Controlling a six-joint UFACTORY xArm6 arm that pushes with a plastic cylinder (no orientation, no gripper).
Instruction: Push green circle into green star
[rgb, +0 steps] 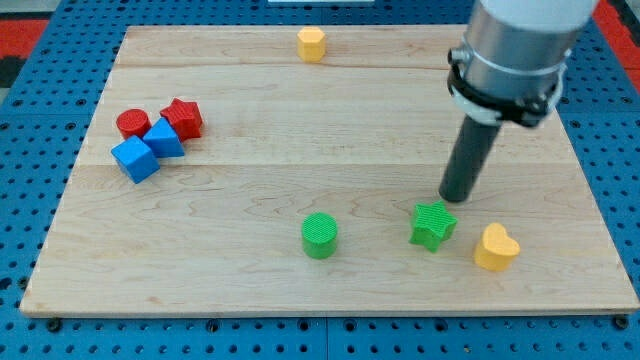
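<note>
The green circle (320, 236) stands near the bottom middle of the wooden board. The green star (432, 225) lies to its right, about a hundred pixels away, apart from it. My tip (455, 198) rests on the board just above and slightly right of the green star, close to its upper edge. The rod rises from there toward the view's top right, into the grey arm body. The tip is well to the right of the green circle.
A yellow heart (496, 248) lies right of the green star. A yellow block (311, 44) sits at the top edge. At the left cluster a red circle (133, 123), red star (183, 118) and two blue blocks (135, 159), (163, 138).
</note>
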